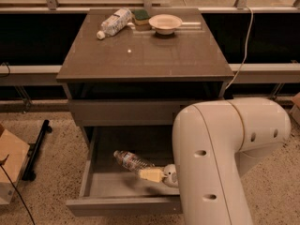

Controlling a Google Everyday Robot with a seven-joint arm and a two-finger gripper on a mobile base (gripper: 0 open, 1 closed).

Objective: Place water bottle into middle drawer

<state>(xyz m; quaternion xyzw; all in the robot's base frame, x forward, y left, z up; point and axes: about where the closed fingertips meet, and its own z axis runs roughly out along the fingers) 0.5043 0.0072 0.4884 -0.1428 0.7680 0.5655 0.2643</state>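
The water bottle [131, 161], clear and crinkled with a white label, is inside the open middle drawer [121, 206], tilted with its cap to the upper left. My gripper [157, 175] is inside the drawer at the bottle's lower right end and touches it. My bulky white arm [220, 158] covers the drawer's right end and most of the gripper.
On the cabinet top are a second clear bottle with a white cap [114, 22], a white bowl [165, 22] and a green sponge [140, 16]. A taller closed drawer front [126, 111] sits above the open drawer. A cardboard box [9, 168] and a black bar [36, 149] lie on the floor to the left.
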